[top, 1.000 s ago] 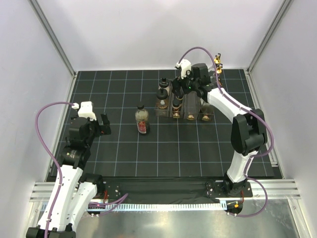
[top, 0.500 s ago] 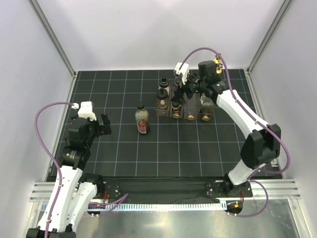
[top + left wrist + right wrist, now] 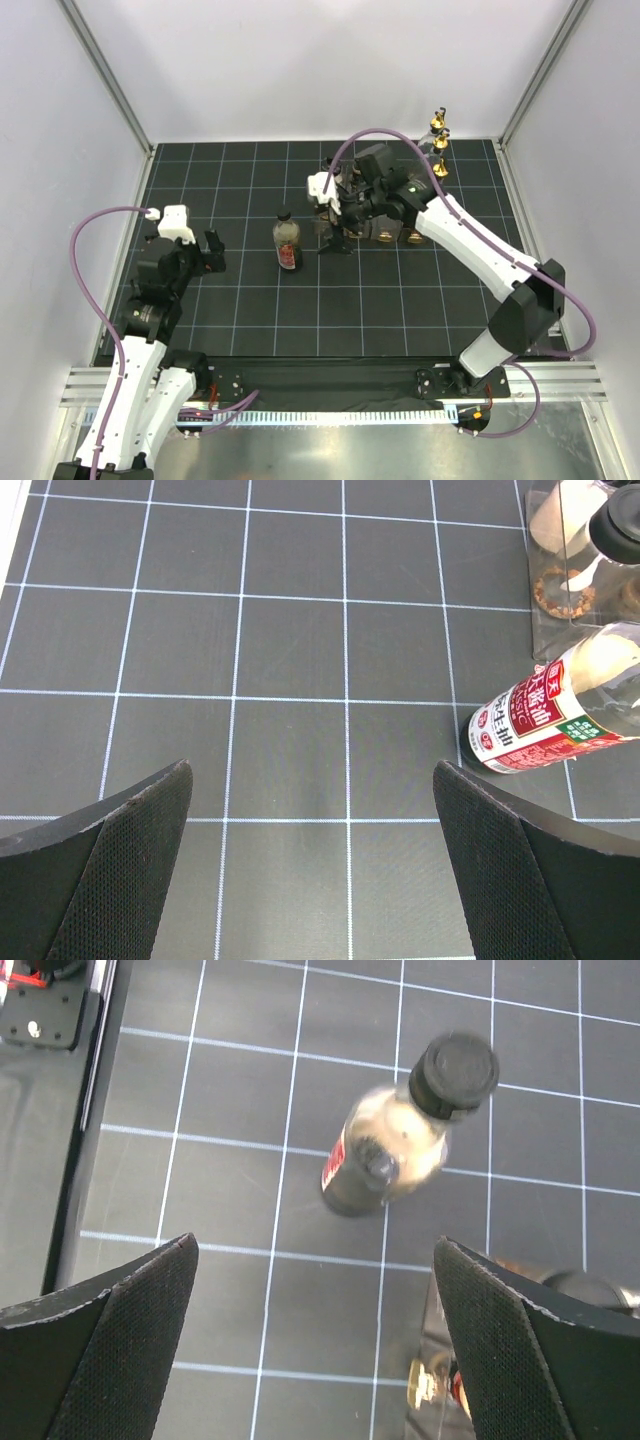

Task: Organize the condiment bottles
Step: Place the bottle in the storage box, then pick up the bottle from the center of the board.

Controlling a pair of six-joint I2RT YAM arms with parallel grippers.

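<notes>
A small black-capped, red-labelled glass bottle (image 3: 287,243) stands upright on the dark gridded surface (image 3: 240,300) near the right arm (image 3: 470,245), whose jaws, like the left arm's (image 3: 150,300), gape empty.

Two arms, white shells with black joints: left arm (image 3: 128,375) at 8 o'clock, right arm (image 3: 470,235) at 3 o'clock. Purple cable (image 3: 76,248) loops over each. Fingers (image 3: 120,870) black, fine mesh texture

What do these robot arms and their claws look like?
The left arm and right arm are white shells with black joints, each trailing a thin purple cable. A white box sits on each wrist. The left gripper and right gripper each have two broad black fingers with a fine mesh texture.
</notes>
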